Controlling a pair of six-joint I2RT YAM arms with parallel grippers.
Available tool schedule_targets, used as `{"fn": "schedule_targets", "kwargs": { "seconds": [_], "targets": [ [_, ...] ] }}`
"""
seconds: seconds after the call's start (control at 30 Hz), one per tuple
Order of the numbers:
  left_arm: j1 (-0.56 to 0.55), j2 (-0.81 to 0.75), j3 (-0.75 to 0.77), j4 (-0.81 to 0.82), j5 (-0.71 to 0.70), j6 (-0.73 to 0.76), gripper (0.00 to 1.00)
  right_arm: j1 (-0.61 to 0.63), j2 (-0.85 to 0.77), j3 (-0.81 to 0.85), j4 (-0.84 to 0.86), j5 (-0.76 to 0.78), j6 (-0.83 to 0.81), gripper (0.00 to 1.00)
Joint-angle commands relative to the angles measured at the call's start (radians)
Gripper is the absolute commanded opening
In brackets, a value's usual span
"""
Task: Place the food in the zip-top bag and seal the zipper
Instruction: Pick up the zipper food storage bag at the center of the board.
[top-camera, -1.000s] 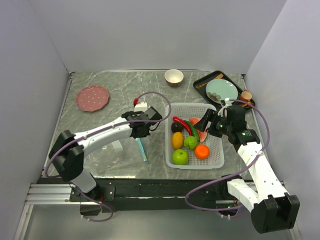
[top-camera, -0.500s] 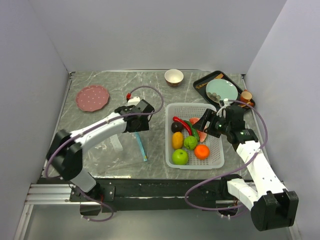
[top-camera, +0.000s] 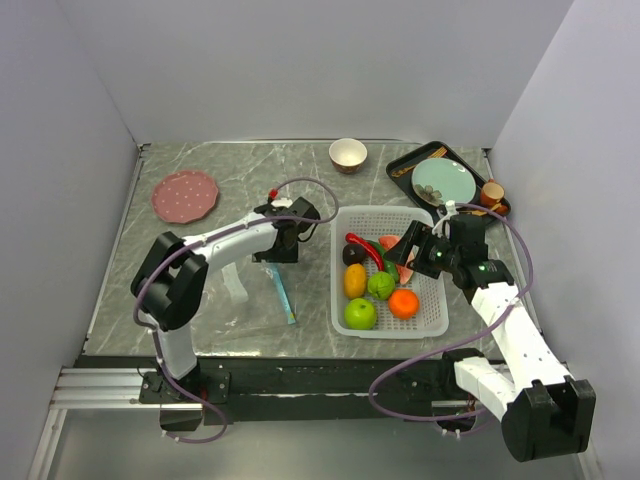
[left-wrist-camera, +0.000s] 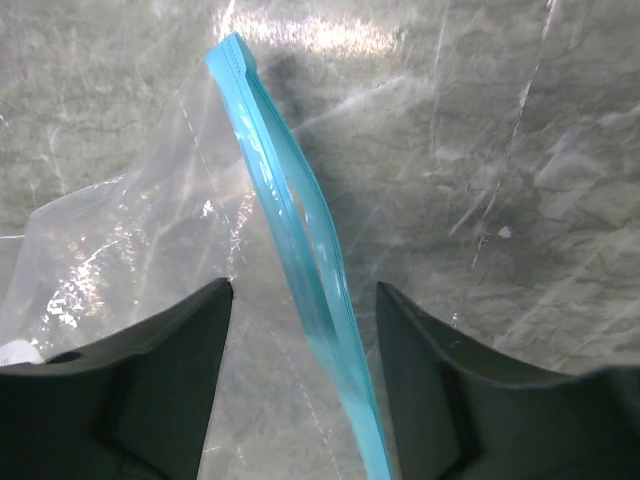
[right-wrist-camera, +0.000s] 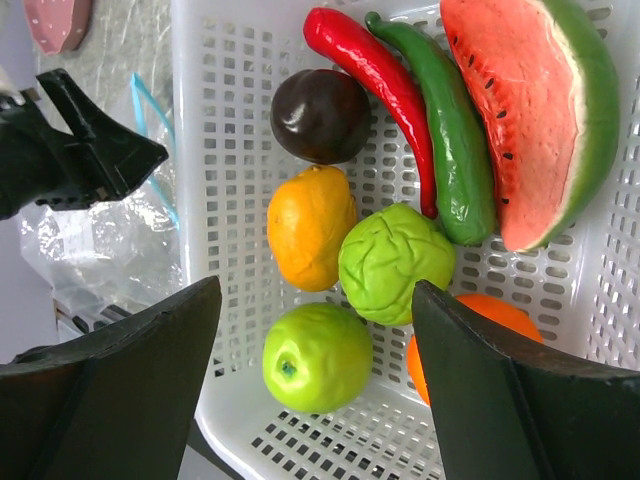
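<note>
Marble desk (top-camera: 240, 170): pink plate (top-camera: 185, 195) at left, bowl (top-camera: 347, 154) behind, black tray (top-camera: 404, 164) bearing teal plate (top-camera: 443, 181), white basket (top-camera: 432, 300).

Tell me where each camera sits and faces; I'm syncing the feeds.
Top external: high behind the robot, looking down on table, left arm, right arm, basket.
Left wrist: on left arm, facing down at the zipper of the zip-top bag; own open jaws below.
Right wrist: on right arm, facing down at food in the basket; own open jaws below.
Shared: both wrist views show the bag.
</note>
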Motion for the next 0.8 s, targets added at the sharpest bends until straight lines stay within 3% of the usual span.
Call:
{"fn": "schedule_targets", "kwargs": {
  "seconds": [0.0, 0.07, 0.27, 0.33, 0.4, 0.57, 0.77],
  "targets": [
    [0.003, -0.012, -0.004, -0.001, 0.018, 0.026, 0.59, 0.005, 0.000, -0.002, 0.022, 0.000, -0.017, 0.84],
    [0.003, -0.024, -0.013, -0.003, 0.029, 0.027, 0.59, 0.005, 0.001, -0.003, 0.024, 0.003, -0.021, 0.84],
    [0.003, -0.024, 0.000, -0.041, 0.027, 0.047, 0.77, 0.005, 0.015, -0.006, 0.032, -0.003, -0.018, 0.84],
    [0.003, -0.032, -0.003, -0.035, 0.029, 0.059, 0.77, 0.005, 0.015, -0.011, 0.035, -0.003, -0.014, 0.84],
    [0.004, -0.018, 0.006, -0.046, 0.042, 0.075, 0.73, 0.005, 0.015, -0.013, 0.039, -0.003, -0.012, 0.84],
    [0.003, -0.005, -0.006, -0.037, 0.073, 0.090, 0.51, 0.003, 0.018, -0.016, 0.039, -0.003, -0.012, 0.84],
    [0.004, -0.007, -0.032, -0.033, 0.102, 0.102, 0.40, 0.005, 0.012, -0.022, 0.039, -0.005, -0.012, 0.84]
  ]
}}
